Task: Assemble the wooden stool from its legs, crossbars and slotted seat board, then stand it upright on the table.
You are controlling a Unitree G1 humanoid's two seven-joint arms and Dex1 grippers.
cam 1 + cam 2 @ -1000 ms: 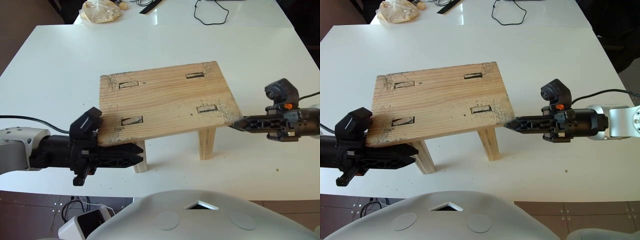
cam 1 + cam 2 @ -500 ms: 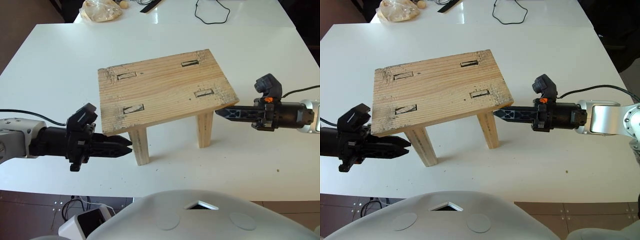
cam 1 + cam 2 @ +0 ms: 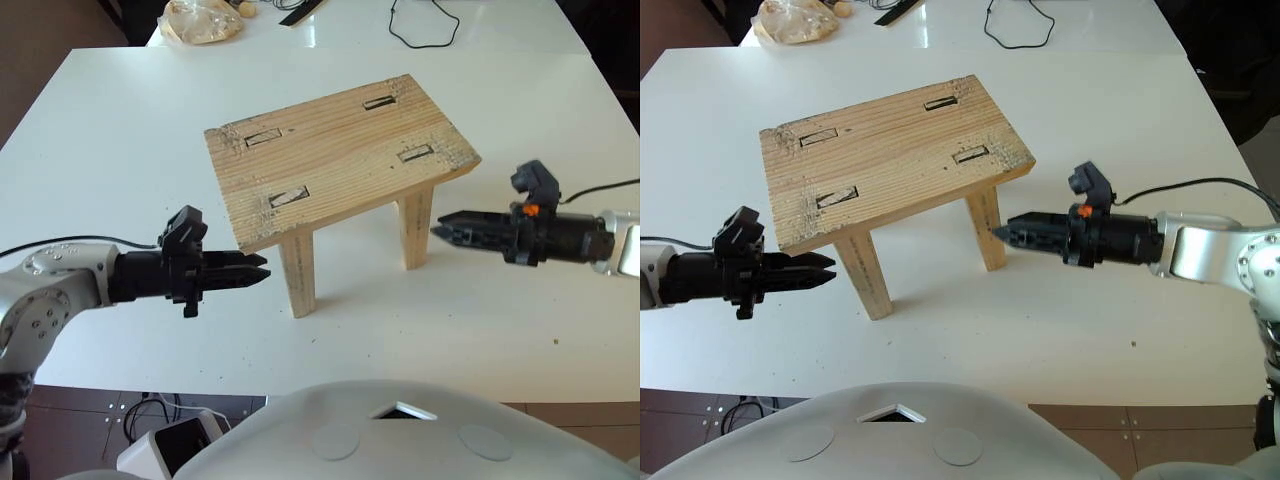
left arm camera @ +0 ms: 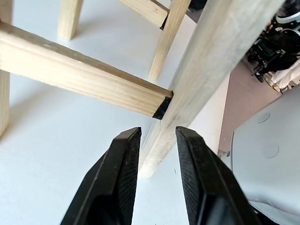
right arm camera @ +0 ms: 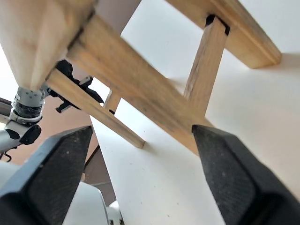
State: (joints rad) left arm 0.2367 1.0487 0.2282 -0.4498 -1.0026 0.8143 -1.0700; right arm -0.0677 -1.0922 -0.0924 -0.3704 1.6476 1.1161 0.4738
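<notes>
Stool (image 3: 340,150) is down and standing on its own legs, mid-desk (image 3: 110,130). A second ago I had both arms tucked against the seat edges, and now both have backed away. The left gripper (image 3: 262,270) is at the stool's 8 o'clock, jaws apart, just short of the near leg (image 3: 298,275). The right gripper (image 3: 442,228) is at 4 o'clock, jaws wide apart and off the wood. The crossbar (image 4: 79,75) looks seated in its leg. I'd call the build done; only turning the stool and pushing it farther back remains.
</notes>
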